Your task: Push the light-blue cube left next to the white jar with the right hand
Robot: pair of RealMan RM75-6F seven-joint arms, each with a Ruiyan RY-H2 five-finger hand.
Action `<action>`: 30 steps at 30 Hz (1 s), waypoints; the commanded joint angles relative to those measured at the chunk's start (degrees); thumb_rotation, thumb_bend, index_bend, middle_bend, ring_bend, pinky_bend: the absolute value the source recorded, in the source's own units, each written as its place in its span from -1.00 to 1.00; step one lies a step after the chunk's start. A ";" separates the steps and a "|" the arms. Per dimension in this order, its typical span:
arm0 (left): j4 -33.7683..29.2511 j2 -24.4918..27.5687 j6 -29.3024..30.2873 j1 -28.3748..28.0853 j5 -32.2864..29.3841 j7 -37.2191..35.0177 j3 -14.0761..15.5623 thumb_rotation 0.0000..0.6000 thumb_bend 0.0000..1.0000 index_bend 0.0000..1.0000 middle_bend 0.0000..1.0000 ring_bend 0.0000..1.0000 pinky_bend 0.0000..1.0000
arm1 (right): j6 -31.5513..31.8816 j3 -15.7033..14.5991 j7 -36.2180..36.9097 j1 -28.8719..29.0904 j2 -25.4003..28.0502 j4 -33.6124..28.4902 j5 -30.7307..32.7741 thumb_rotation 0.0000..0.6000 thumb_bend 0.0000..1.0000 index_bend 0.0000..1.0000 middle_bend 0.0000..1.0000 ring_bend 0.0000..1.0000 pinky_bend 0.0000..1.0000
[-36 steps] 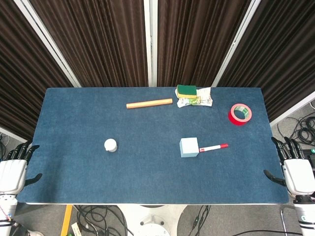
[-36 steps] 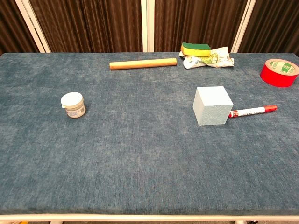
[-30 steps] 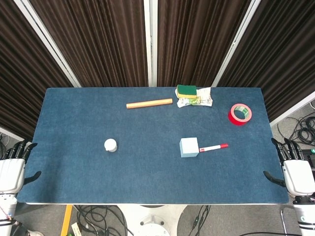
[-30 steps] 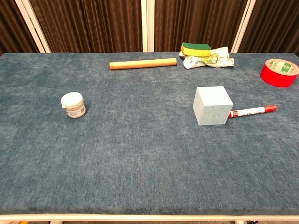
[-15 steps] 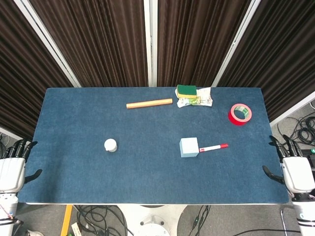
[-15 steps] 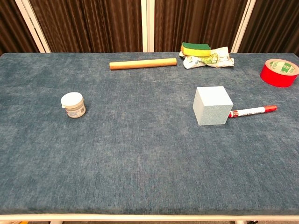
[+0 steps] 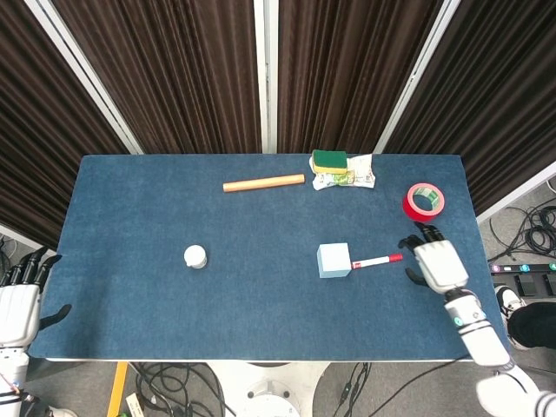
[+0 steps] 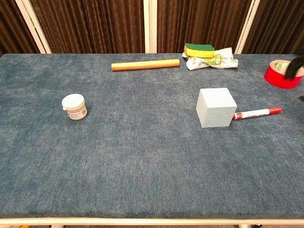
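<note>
The light-blue cube [image 7: 334, 260] [image 8: 216, 107] stands right of the table's middle. The small white jar [image 7: 195, 256] [image 8: 74, 106] sits well to its left. My right hand [image 7: 436, 262] is over the table to the right of the cube, fingers spread, holding nothing; in the chest view only dark fingertips [image 8: 295, 67] show at the right edge. A red-capped marker [image 7: 376, 260] [image 8: 256, 113] lies between this hand and the cube, its white end against the cube's right side. My left hand [image 7: 19, 300] hangs off the table's left edge with fingers apart, empty.
A wooden rod [image 7: 263, 183] [image 8: 145, 64] lies at the back centre. A green-yellow sponge [image 7: 328, 159] [image 8: 199, 49] rests on a crumpled wrapper [image 7: 352, 177] [image 8: 216, 60]. A red tape roll [image 7: 424, 201] [image 8: 283, 73] sits at the back right, near my right hand.
My right hand has swung in from the table's right edge to a spot over the table just right of the marker. The cube, jar and left hand have stayed put.
</note>
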 commanded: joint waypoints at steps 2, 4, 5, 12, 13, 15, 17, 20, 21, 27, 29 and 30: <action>-0.21 0.31 -0.22 0.21 -0.38 -0.11 0.05 1.00 -0.82 -0.49 -0.56 -0.68 -0.52 | -4.86 -0.47 0.32 4.52 -8.29 10.24 0.60 1.00 -0.61 -0.28 -0.30 -0.84 -0.69; -0.49 0.41 -0.54 0.14 -0.61 -0.17 -0.02 1.00 -0.82 -0.48 -0.56 -0.68 -0.52 | -5.58 -1.04 1.06 5.15 -10.15 13.01 0.25 1.00 -0.61 -0.28 -0.30 -0.84 -0.69; -0.58 0.44 -0.65 0.11 -0.63 -0.23 -0.03 1.00 -0.82 -0.48 -0.56 -0.68 -0.52 | -5.81 -1.33 1.30 5.36 -10.79 13.98 0.04 1.00 -0.60 -0.28 -0.30 -0.84 -0.69; -0.86 0.52 -1.52 -0.15 -0.62 -1.41 0.01 1.00 -0.82 -0.48 -0.56 -0.68 -0.52 | -6.55 -3.14 2.61 6.11 -14.42 19.48 -1.08 1.00 -0.58 -0.28 -0.27 -0.84 -0.69; -0.74 0.50 -1.54 -0.13 -0.56 -1.49 0.05 1.00 -0.82 -0.48 -0.56 -0.68 -0.52 | -6.57 -3.22 3.11 6.15 -14.82 20.01 -1.05 1.00 -0.58 -0.28 -0.27 -0.84 -0.69; -0.62 0.46 -1.61 -0.14 -0.58 -1.65 0.04 1.00 -0.82 -0.48 -0.56 -0.68 -0.52 | -6.45 -3.32 3.70 6.18 -15.26 20.69 -1.06 1.00 -0.58 -0.28 -0.25 -0.84 -0.69; -0.45 0.45 -1.65 -0.11 -0.60 -1.89 0.04 1.00 -0.82 -0.48 -0.56 -0.68 -0.52 | -6.26 -3.42 4.21 6.18 -15.59 21.33 -1.07 1.00 -0.58 -0.27 -0.22 -0.83 -0.69; -0.47 0.38 -1.85 -0.25 -0.75 -1.92 -0.13 1.00 -0.82 -0.48 -0.56 -0.68 -0.52 | -6.01 -3.54 4.81 6.21 -15.88 22.08 -1.11 1.00 -0.56 -0.21 -0.17 -0.81 -0.67; -0.51 0.38 -1.92 -0.28 -0.82 -1.91 -0.17 1.00 -0.82 -0.48 -0.56 -0.68 -0.52 | -6.00 -3.56 4.92 6.24 -15.95 22.27 -1.09 1.00 -0.55 -0.20 -0.16 -0.80 -0.67; -0.65 0.31 -2.48 -0.50 -1.16 -1.72 -0.26 1.00 -0.82 -0.48 -0.56 -0.68 -0.52 | -6.59 -3.81 5.49 6.64 -16.61 23.60 -0.95 1.00 -0.46 -0.10 -0.09 -0.77 -0.65; -0.61 0.31 -2.52 -0.48 -1.28 -1.77 -0.29 1.00 -0.82 -0.48 -0.56 -0.68 -0.52 | -6.54 -3.81 5.89 6.74 -16.83 23.93 -0.95 1.00 -0.40 -0.07 -0.06 -0.75 -0.64; -0.61 0.27 -2.49 -0.48 -1.31 -1.76 -0.33 1.00 -0.82 -0.48 -0.56 -0.68 -0.52 | -6.51 -3.80 6.03 6.77 -16.90 24.07 -0.93 1.00 -0.38 -0.05 -0.05 -0.74 -0.64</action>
